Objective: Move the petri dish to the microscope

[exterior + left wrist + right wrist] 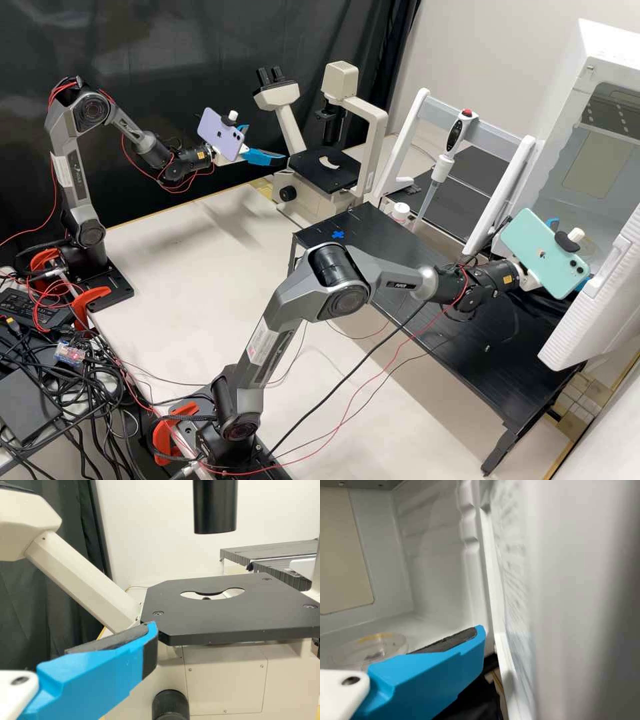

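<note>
The likeliest trouble lies at the right of the frame in the high view, where the right pincer [470,645] works in the mouth of the tall white cabinet [437,565], close to its open white door [597,287]. The clear, round, shallow plastic petri dish [367,655] sits inside, on the white cabinet floor. The right pincer looks spread open with nothing in its grip. A sideways swing could knock the door; too low a reach could scrape the floor, and a finger meeting the dish's rim could shove it deeper. Squeezing unevenly might lift the lid away from the base, if it has one.

At upper left, the left pincer [267,143] also appears open and unloaded, near the cream microscope [283,190]. Both arms may be needed, so a mistimed handover could drop the dish. On the flat black stage [320,175], setting it off-centre over the cut-out could leave it tilted, and the black cylinder [215,507] overhead limits the height of approach.

As for markings, print runs along both grey arms, small orange labels mark the wrists, and logos sit on the lavender phone [221,133] and mint-green phone [543,250]; none is transcribed here.
</note>
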You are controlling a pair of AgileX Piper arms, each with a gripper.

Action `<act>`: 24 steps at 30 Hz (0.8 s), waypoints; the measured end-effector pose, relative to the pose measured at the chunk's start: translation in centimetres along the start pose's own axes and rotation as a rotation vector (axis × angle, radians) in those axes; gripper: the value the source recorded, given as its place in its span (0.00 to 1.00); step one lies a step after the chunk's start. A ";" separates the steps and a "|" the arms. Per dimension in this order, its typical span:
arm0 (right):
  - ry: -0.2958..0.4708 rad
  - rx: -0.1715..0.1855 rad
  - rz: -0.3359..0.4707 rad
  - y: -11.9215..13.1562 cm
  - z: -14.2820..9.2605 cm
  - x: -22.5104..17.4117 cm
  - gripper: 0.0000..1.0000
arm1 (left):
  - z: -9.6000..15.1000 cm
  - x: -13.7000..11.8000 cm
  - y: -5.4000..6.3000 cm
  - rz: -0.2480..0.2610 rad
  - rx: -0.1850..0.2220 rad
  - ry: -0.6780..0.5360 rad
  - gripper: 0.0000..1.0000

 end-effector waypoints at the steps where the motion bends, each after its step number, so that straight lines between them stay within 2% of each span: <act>1: 0.008 -0.006 0.001 0.0 -0.1 0.3 1.00 | 0.0 0.0 0.0 0.000 0.000 0.000 1.00; 3: 0.006 0.002 -0.006 -0.1 0.0 0.9 1.00 | 0.0 0.0 0.0 0.000 0.000 0.000 1.00; 10: 0.020 -0.017 -0.044 -1.0 -0.3 1.9 1.00 | 0.0 0.0 0.0 0.000 0.000 0.000 1.00; 14: 0.036 -0.044 -0.072 -1.6 -0.6 2.3 1.00 | 0.0 0.0 0.0 0.000 0.000 0.000 1.00; 24: 0.054 -0.069 -0.097 -2.6 -1.2 3.7 1.00 | 0.0 0.0 0.0 0.000 0.000 0.000 1.00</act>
